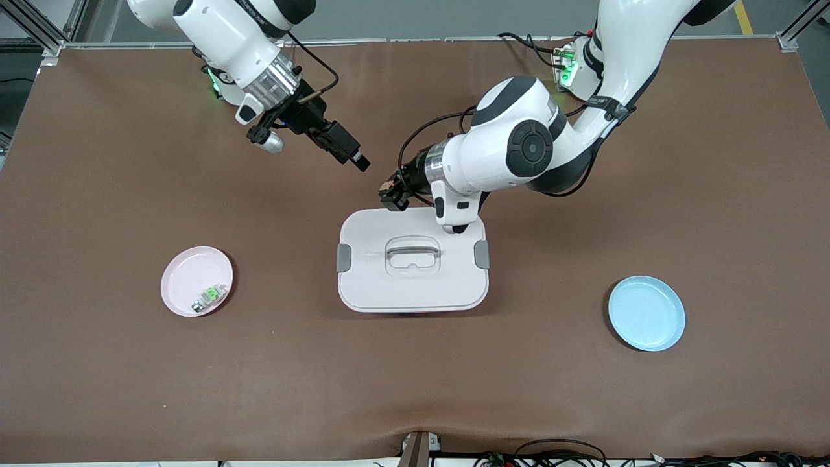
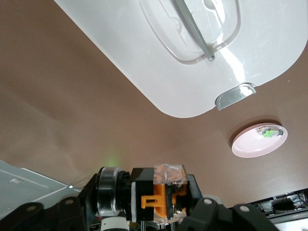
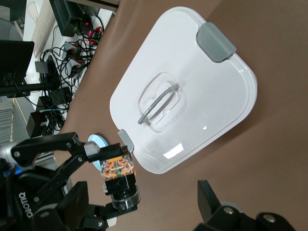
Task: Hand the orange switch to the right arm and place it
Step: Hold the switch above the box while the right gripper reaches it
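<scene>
While the left tool (image 1: 388,192) is clenched on the orange switch (image 2: 162,193) in the air over the white lidded box (image 1: 413,282), the right tool (image 1: 355,155) waits released above the worktop (image 1: 97,194) close by; handover and placing are not yet done; no readable writing

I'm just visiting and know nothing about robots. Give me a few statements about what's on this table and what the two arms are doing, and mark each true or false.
1. The left gripper is shut on the orange switch. True.
2. The right gripper holds the switch too. False: it is open and apart from it.
3. The pink plate carries a small green-and-white component. True.
4. The blue plate holds a switch. False: nothing lies on it.
5. The white lidded box stands open. False: its lid is on.
</scene>
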`<state>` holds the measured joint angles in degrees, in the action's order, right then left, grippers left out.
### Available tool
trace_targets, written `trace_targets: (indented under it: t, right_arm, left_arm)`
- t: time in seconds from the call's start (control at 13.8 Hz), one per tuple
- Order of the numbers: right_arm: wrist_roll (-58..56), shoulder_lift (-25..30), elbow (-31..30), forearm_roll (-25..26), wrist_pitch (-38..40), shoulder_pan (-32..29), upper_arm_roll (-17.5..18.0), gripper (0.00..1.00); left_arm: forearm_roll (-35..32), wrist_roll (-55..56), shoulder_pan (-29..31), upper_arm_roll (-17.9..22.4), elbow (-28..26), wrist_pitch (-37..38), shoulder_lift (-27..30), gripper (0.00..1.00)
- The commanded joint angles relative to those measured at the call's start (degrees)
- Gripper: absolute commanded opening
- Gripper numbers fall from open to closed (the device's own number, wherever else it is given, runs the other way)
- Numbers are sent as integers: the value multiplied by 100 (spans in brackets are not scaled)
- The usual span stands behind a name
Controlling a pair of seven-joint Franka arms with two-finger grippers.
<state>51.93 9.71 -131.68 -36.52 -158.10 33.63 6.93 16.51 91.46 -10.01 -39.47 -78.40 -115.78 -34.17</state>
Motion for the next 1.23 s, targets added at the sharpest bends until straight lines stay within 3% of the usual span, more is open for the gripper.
trace_targets:
  t: [0.0, 0.14, 0.51, 1.16]
  right_arm:
    - [352, 181, -174, 267, -186, -111, 282, 100]
    - [571, 128, -157, 486, -221, -103, 291, 100]
    - [1748, -214, 71, 1734, -335, -102, 291, 100]
    - [2163, -724, 344, 1911, -775, -32, 291, 100]
  left_arm:
    - [80, 92, -54, 18, 141, -24, -72, 5]
    - [80, 83, -54, 18, 141, -24, -73, 5]
    - [80, 83, -63, 18, 141, -42, -90, 5]
    - [80, 671, -54, 18, 141, -42, -99, 6]
